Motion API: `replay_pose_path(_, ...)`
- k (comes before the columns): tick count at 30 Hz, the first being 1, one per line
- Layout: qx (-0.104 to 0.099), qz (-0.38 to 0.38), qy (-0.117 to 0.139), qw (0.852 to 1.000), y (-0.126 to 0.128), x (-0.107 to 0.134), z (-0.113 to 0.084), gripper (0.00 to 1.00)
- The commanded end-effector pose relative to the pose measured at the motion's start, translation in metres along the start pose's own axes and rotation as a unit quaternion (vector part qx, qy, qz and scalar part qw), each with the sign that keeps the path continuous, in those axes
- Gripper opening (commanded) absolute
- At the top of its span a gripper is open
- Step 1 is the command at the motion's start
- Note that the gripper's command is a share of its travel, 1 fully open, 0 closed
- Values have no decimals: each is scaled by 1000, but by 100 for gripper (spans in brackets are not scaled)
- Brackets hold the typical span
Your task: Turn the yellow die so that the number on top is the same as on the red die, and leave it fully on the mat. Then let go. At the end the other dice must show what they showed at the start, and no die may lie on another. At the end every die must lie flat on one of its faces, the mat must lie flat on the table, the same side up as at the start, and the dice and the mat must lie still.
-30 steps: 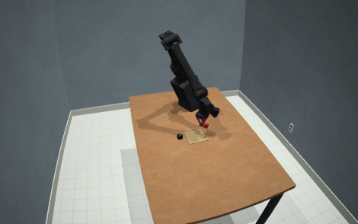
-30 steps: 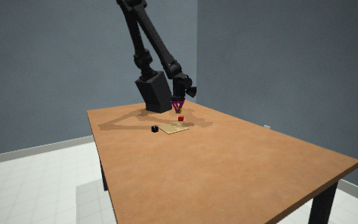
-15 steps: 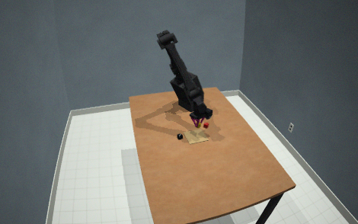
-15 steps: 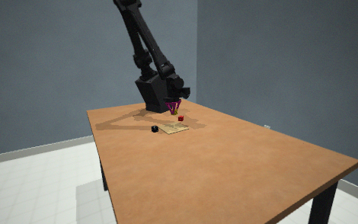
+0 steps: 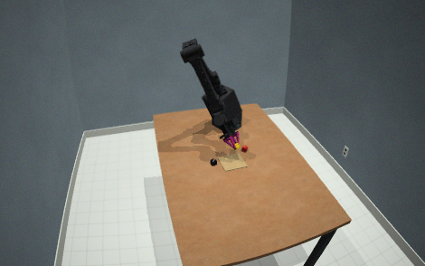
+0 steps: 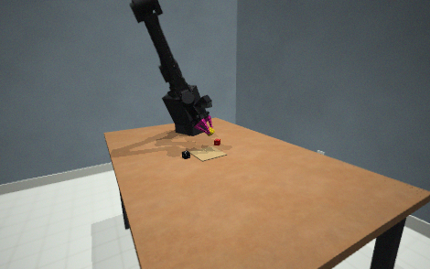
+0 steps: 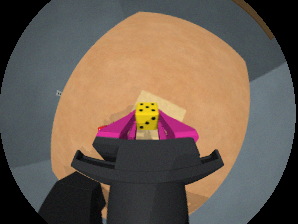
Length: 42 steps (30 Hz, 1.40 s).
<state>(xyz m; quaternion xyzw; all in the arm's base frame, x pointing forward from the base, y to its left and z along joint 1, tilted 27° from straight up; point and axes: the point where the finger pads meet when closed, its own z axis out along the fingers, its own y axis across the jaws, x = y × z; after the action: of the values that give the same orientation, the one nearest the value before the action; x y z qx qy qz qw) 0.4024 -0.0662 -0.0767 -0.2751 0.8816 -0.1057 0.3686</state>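
My gripper (image 5: 236, 146) (image 6: 211, 131) (image 7: 147, 112) has magenta fingers and is shut on the yellow die (image 5: 237, 146) (image 6: 211, 131) (image 7: 147, 115). It holds the die in the air, a little above the back edge of the tan mat (image 5: 235, 164) (image 6: 209, 155) (image 7: 174, 108). The face of the die toward the wrist camera shows three black pips. The red die (image 5: 244, 148) (image 6: 217, 142) lies on the table just right of the mat's back corner. In the wrist view only a sliver of the red die (image 7: 101, 127) shows, left of the fingers.
A black die (image 5: 213, 162) (image 6: 186, 155) lies on the table just left of the mat. The arm's dark base stands behind the mat at the table's far side. The wooden table (image 5: 253, 208) (image 6: 274, 197) stretches toward the cameras.
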Motion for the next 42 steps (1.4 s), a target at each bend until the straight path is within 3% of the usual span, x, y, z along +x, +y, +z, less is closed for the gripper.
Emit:
replay_pose_path(1, 23, -23, -76, 997, -6, 15, 6, 26)
replay_pose_path(2, 31, -28, -105, 994, -14, 9, 11, 26)
replay_pose_path(4, 31, -28, -105, 994, -14, 9, 11, 26)
replay_pose_path(7, 29, -26, -154, 987, -14, 9, 11, 26)
replay_pose_path(11, 27, -20, -178, 983, -13, 9, 10, 26)
replay_pose_path(22, 26, -24, -178, 983, -12, 13, 11, 26)
replay_pose_path(42, 29, -31, -179, 983, -16, 47, 51, 26)
